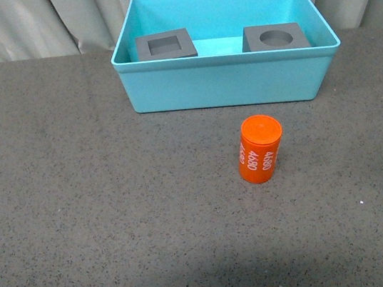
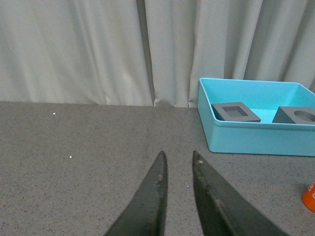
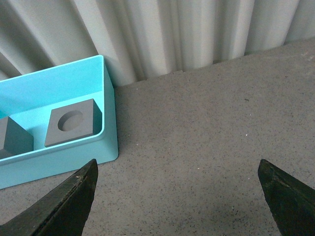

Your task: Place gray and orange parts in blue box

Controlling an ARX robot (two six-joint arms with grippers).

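Orange cylinder [image 1: 260, 149] upright on desk [image 1: 78, 204], likely light, rigid, smooth-sided: grip across mid-body; right jaws wide open and empty, left jaws nearly closed, empty.

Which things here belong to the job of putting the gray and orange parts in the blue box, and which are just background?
Job:
- gray cube with square recess, in the box
- gray cube with round recess, in the box
- orange cylinder, still on the table
- blue box

Background:
- gray table
- curtain

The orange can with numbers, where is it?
In the front view, the orange cylinder stands upright on the table, outside and just in front of the blue box, toward its right half.
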